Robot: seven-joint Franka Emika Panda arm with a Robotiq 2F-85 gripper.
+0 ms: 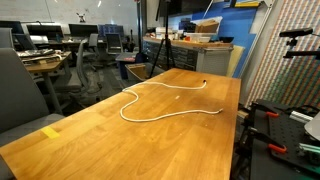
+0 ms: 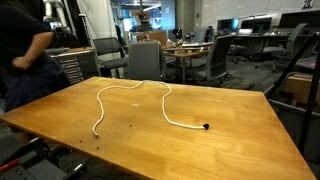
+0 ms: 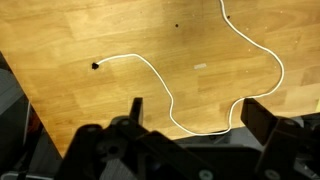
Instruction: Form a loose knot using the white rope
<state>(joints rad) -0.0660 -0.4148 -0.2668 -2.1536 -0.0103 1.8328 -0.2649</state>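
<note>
The white rope (image 1: 123, 108) lies loose and unknotted on the wooden table (image 1: 100, 140), in a winding S-curve. In an exterior view the rope (image 2: 165, 105) arcs across the table middle and ends in a dark tip (image 2: 206, 127). From the wrist view I look down on the rope (image 3: 163, 85); one dark tip (image 3: 96, 66) rests at the left, and a bend passes between my fingers. My gripper (image 3: 198, 115) hangs open above the table, holding nothing. The arm does not show in either exterior view.
A person in dark clothes (image 2: 25, 55) stands near one table corner. Office chairs (image 2: 145, 58) and desks stand behind the table. Camera stands and red-tipped gear (image 1: 275, 125) crowd one table side. The table edge (image 3: 25, 95) runs diagonally under my gripper.
</note>
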